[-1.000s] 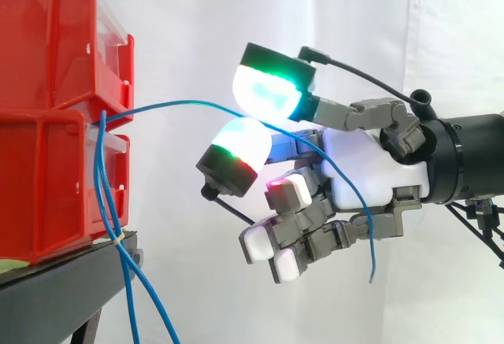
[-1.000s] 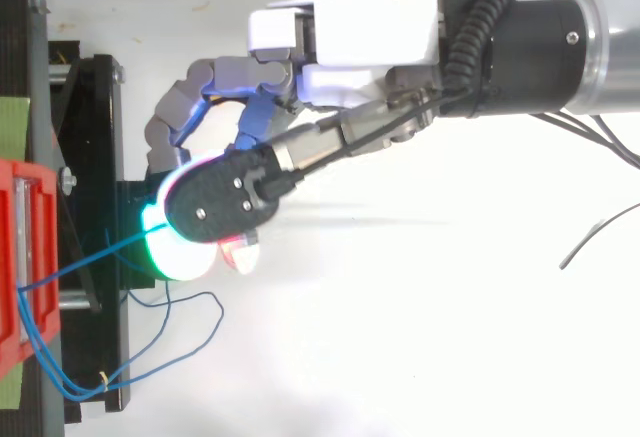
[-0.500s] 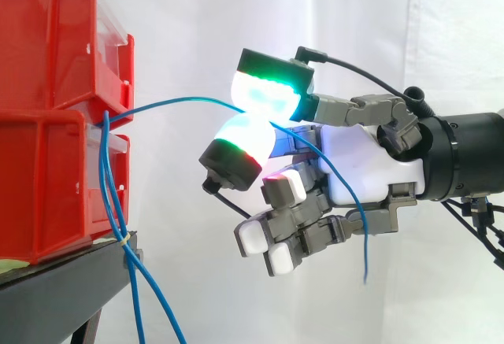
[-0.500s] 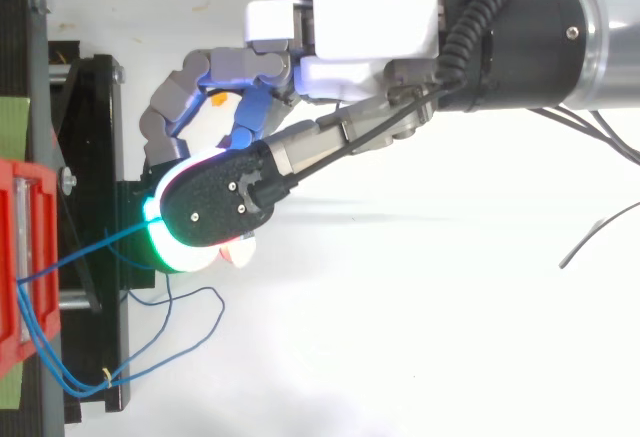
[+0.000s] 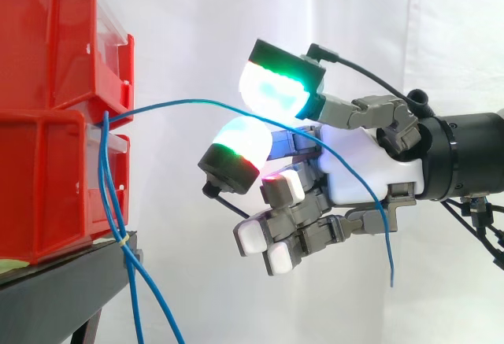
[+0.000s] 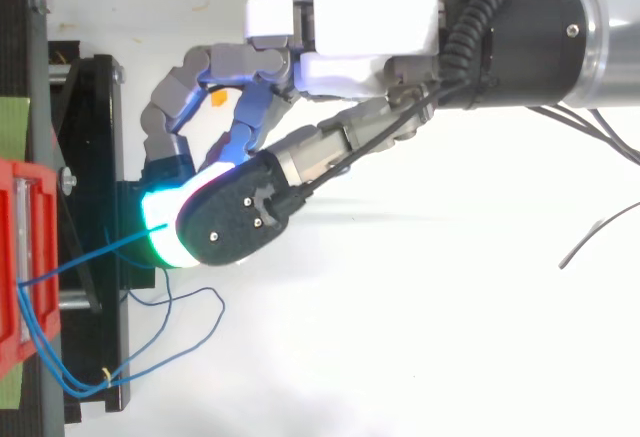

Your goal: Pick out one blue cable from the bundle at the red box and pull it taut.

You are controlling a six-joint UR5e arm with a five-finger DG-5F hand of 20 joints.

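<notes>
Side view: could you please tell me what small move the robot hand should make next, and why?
Probably close the upper pad and lower pad on the blue cable, then draw back rightward. The cable arcs slack from the red box, passes between those pads, which stand apart, and drapes over the robot hand with its end hanging free, so nothing seems to grip it yet.

Two bins (image 5: 47,123) sit stacked on the surface (image 5: 63,279). Right of the bins is the hand (image 5: 370,171). One cable (image 5: 189,102) runs from the bins between the parted upper fingers (image 5: 276,84) (contact unclear), then droops past the palm. The bundle (image 5: 118,226) hangs below the bins.
</notes>
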